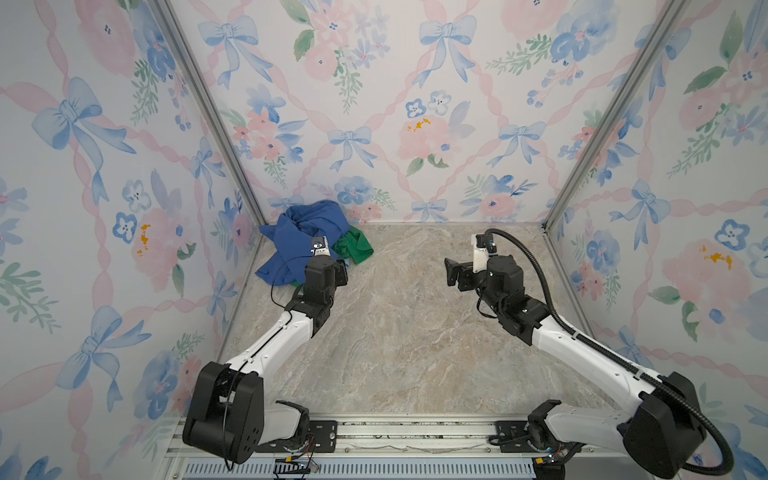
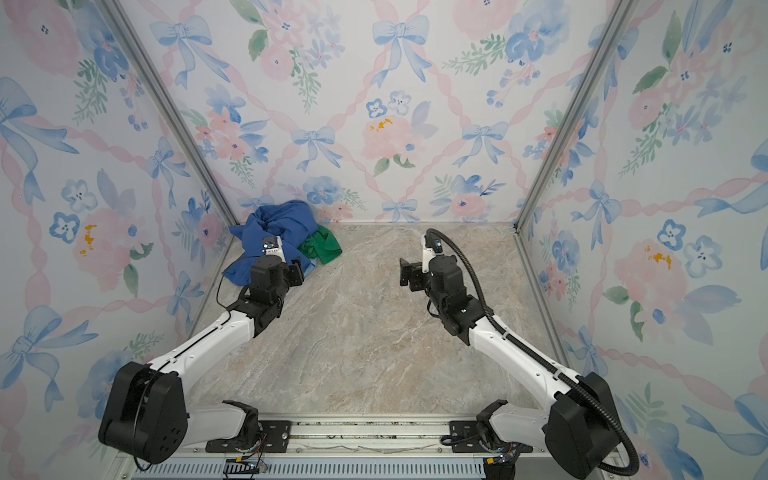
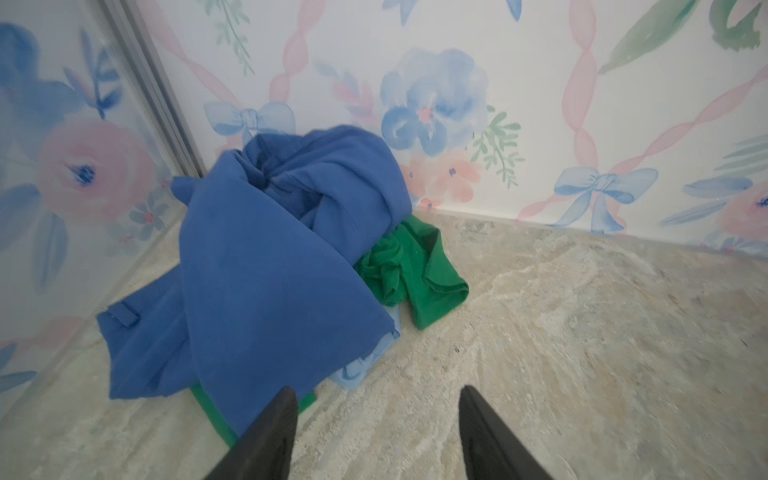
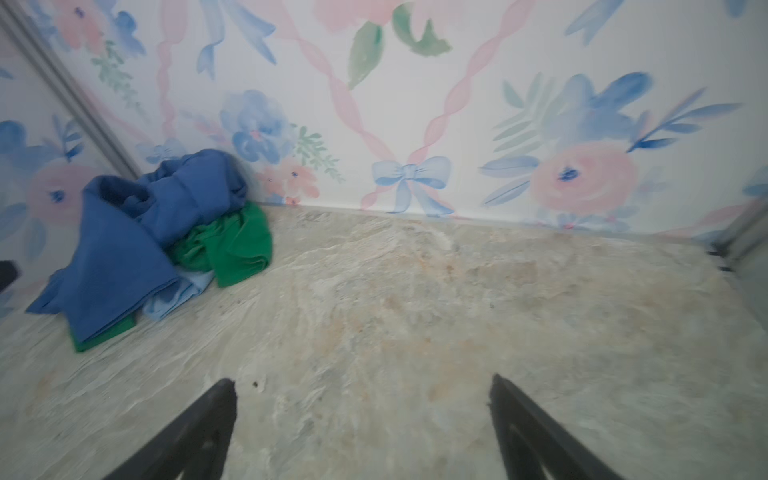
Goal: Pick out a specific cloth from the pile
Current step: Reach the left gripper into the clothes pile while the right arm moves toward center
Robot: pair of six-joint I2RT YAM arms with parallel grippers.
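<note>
The pile lies in the back left corner of the marble table [image 1: 415, 316]. Its bulk is a crumpled royal-blue garment [image 1: 299, 237] [image 3: 257, 270] [image 4: 124, 249]. A smaller green garment [image 1: 355, 247] [image 3: 419, 274] [image 4: 237, 245] pokes out beside and under it. The cloth, pale sky-blue, shows only as a small folded edge [image 3: 365, 365] [image 4: 178, 295] under the royal-blue one. My left gripper [image 3: 379, 390] hovers just in front of that edge, open, its jaws apart over bare table. My right gripper [image 4: 361, 380] [image 1: 453, 272] stands open over the table's right half, well away from the pile.
Floral wallpapered walls close the table on the left [image 1: 124, 249], back [image 1: 415, 145] and right [image 1: 685, 249], with metal corner posts [image 1: 232, 158] [image 1: 582, 166]. An aluminium rail [image 1: 415, 436] carrying both arm bases runs along the front edge.
</note>
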